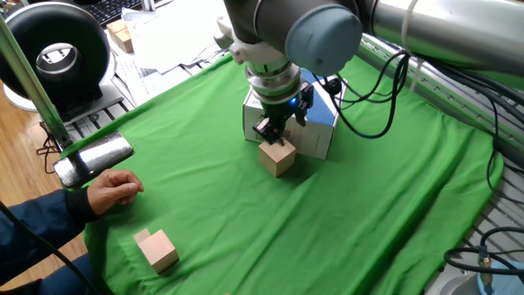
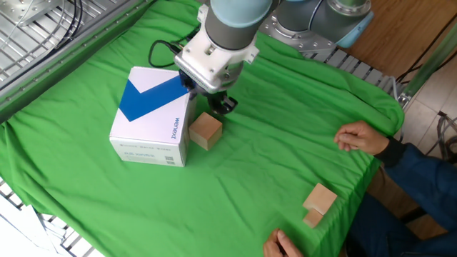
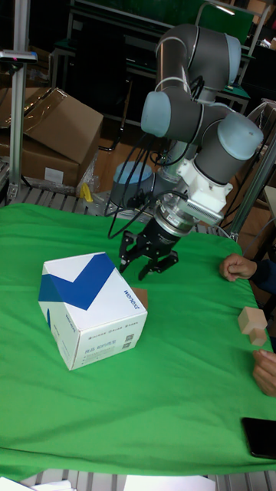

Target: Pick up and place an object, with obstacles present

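The object, a plain tan wooden cube (image 1: 277,157), rests on the green cloth right against the front of the obstacle, a white box (image 1: 321,131) with a blue band on top. My gripper (image 1: 275,135) hangs just above the cube, open, its fingers clear of it. In the other fixed view the cube (image 2: 206,130) lies beside the box (image 2: 146,127), with the gripper (image 2: 222,105) above and behind it. In the tall view the gripper's (image 3: 147,266) fingers are spread, and the cube (image 3: 142,296) peeks out behind the box (image 3: 92,307).
A tan block with a smaller piece joined to it (image 1: 157,249) sits near the cloth's front edge, close to a person's hand (image 1: 112,189). A dark phone (image 3: 261,437) lies at the cloth's corner.
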`<state>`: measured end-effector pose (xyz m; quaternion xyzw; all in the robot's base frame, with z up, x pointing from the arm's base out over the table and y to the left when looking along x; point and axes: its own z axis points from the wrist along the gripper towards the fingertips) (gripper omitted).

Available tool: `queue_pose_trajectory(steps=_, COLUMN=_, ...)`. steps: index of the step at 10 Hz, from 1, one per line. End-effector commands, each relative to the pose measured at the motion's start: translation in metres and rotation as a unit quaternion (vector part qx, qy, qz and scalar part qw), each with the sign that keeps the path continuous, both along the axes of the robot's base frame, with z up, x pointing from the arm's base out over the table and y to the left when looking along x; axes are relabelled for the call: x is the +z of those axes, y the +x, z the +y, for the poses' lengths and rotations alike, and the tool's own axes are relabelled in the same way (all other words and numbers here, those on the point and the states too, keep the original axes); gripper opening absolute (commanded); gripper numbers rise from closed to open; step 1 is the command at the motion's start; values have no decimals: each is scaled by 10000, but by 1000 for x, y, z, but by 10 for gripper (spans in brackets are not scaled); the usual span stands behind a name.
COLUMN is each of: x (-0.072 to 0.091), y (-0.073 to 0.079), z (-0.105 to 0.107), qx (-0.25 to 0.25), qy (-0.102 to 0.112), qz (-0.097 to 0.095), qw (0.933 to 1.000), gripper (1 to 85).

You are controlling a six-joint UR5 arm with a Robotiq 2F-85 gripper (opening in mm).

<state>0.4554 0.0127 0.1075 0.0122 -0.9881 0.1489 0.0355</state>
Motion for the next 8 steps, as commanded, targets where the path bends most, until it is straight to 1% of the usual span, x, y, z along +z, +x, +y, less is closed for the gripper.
queue_pose_trajectory(steps=1, x=28, y=-36, z=-10, qx=-323, qy=-20, qz=646, qw=9974, gripper=10)
queue_pose_trajectory(steps=2, x=33, y=-45, z=5, qx=-589, qy=381, qz=793, qw=9944, gripper=10)
queue_pose_trajectory(steps=3, x=45, y=-50, z=-4, qx=-538, qy=353, qz=940, qw=9935, gripper=10)
queue_pose_trajectory(steps=4, x=58, y=-51, z=-20, qx=-388, qy=231, qz=988, qw=9941, gripper=10)
queue_pose_trajectory(steps=5, x=67, y=-48, z=-31, qx=-231, qy=233, qz=955, qw=9949, gripper=10)
queue_pose_trajectory(steps=6, x=74, y=-36, z=-42, qx=-100, qy=242, qz=754, qw=9968, gripper=10)
queue_pose_trajectory(steps=7, x=80, y=-28, z=-49, qx=-16, qy=320, qz=594, qw=9977, gripper=10)
queue_pose_trajectory(steps=8, x=90, y=-22, z=-62, qx=125, qy=381, qz=442, qw=9982, gripper=10)
